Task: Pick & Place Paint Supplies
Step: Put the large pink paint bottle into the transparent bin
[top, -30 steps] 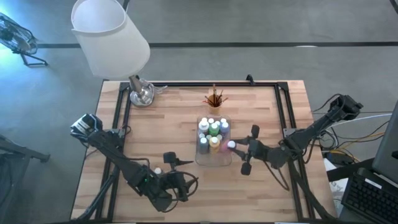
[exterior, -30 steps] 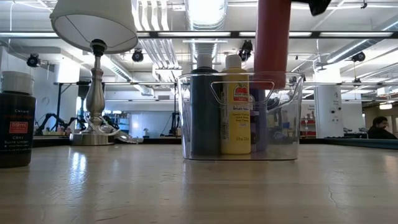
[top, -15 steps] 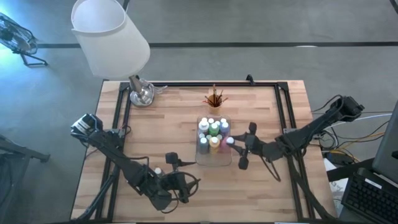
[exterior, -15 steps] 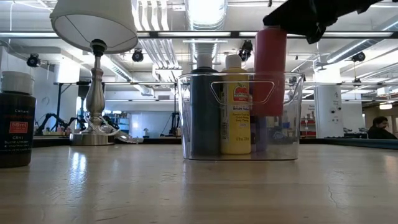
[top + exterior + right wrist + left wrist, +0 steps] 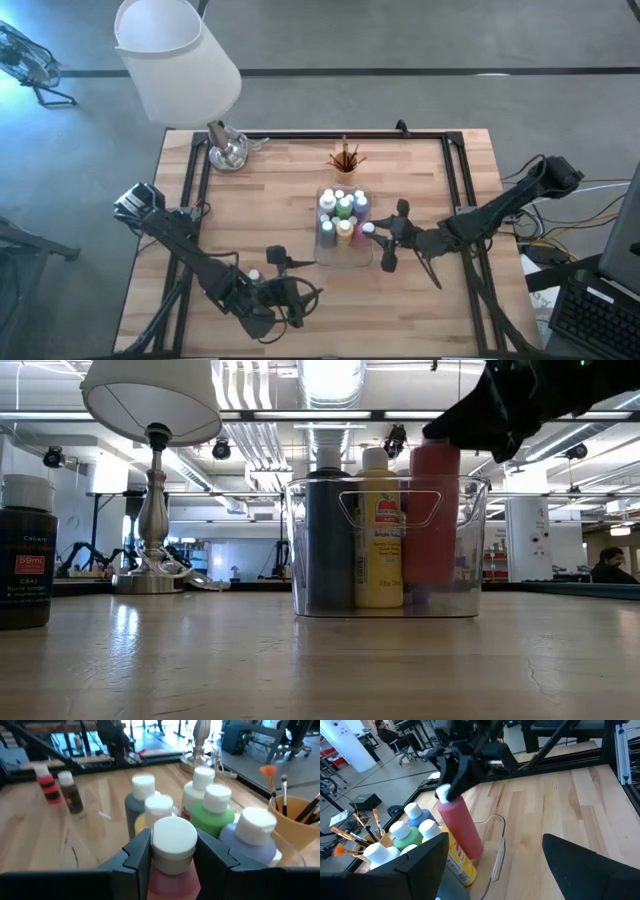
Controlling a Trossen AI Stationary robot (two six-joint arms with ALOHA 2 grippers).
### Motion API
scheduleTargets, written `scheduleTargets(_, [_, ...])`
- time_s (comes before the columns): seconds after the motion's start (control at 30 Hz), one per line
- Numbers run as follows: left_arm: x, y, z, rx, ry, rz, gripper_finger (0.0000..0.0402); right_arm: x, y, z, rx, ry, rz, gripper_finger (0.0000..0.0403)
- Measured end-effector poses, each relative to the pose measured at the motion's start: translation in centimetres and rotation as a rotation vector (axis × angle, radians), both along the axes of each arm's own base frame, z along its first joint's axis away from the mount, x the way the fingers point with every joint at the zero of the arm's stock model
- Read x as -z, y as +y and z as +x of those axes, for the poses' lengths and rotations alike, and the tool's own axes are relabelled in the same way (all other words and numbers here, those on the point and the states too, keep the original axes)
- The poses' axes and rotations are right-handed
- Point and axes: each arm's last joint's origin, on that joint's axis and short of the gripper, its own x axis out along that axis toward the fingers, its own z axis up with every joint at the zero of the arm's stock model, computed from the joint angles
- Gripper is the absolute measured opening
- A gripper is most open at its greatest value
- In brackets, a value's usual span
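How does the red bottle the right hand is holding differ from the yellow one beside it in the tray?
The red bottle is gripped at its white cap by the right hand and sits higher; the yellow bottle stands free in the tray. The yellow one shows a printed label; none shows on the red one. Both are white-capped and inside the tray walls.

Was robotics lab in open-plan office hall. Wooden table point(image 5: 280, 200) stood on grey concrete floor point(image 5: 400, 100), black frame rails point(image 5: 330, 136) along its edges. Ceiling showed exposed ducts point(image 5: 330, 430), strip lights point(image 5: 250, 390), mounted cameras point(image 5: 52, 457). Person sat at desk point(image 5: 606, 567) far behind. Office chairs point(image 5: 407, 752), cables point(image 5: 590, 195), keyboard point(image 5: 590, 320) nearby.
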Motion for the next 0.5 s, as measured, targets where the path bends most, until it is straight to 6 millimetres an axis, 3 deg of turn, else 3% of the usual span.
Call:
scheduleTargets(0.27, [-0.2,0.1,-0.1,0.001,-0.001,0.001,0.0325,1.5,-0.4,1.9,0.012,0.064,-0.018,0.0112])
scheduleTargets(0.5, [-0.2,0.1,-0.1,0.0,-0.002,-0.003,0.0325,1.6,-0.6,2.3,0.024,0.069,-0.02,0.0123])
